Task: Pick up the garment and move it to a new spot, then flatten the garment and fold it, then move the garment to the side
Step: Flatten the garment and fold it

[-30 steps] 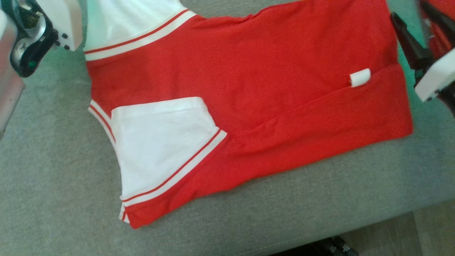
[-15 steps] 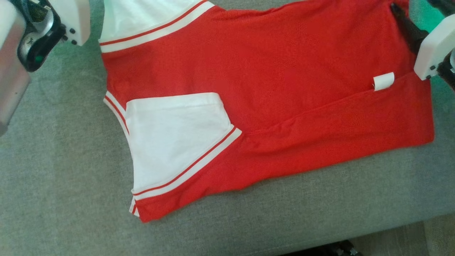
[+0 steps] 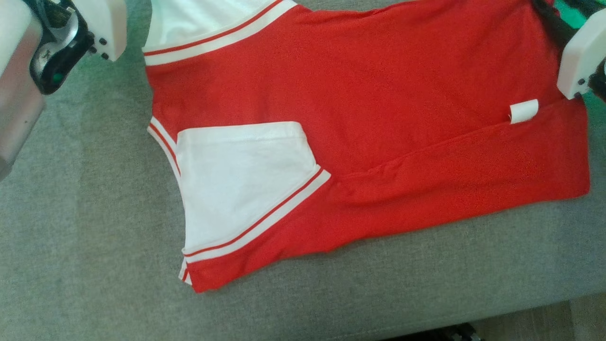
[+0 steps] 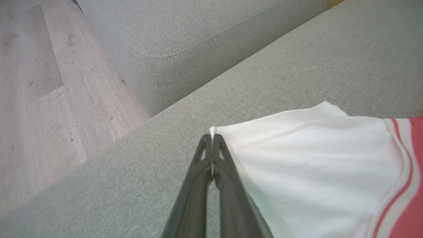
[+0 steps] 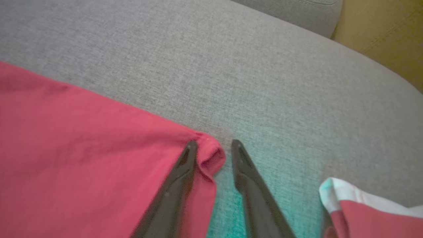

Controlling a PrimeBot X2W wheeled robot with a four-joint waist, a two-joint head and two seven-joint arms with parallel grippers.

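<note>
The garment (image 3: 378,94) is a red top with white sleeves and striped trim, lying spread on the grey sofa seat (image 3: 85,213). A white label (image 3: 523,112) sits near its right hem. In the left wrist view my left gripper (image 4: 211,136) is shut on the corner of the white sleeve (image 4: 314,165). My right gripper (image 5: 214,143) sits at the garment's far right corner. Its fingers are apart, with a rolled fold of the red hem (image 5: 208,158) between them. In the head view its white wrist housing (image 3: 580,61) is at the right edge.
A sofa arm cushion (image 4: 198,33) and the wooden floor (image 4: 39,82) lie beyond the left gripper. A tan surface (image 5: 386,36) lies past the seat's far edge. Another bit of red and white cloth (image 5: 363,211) lies to the right of the right gripper. The seat's front edge (image 3: 521,308) runs along the lower right.
The head camera has shifted, sliding the whole picture to the right. My right gripper has moved in over the garment's far right corner, and its fingers now stand on either side of the hem.
</note>
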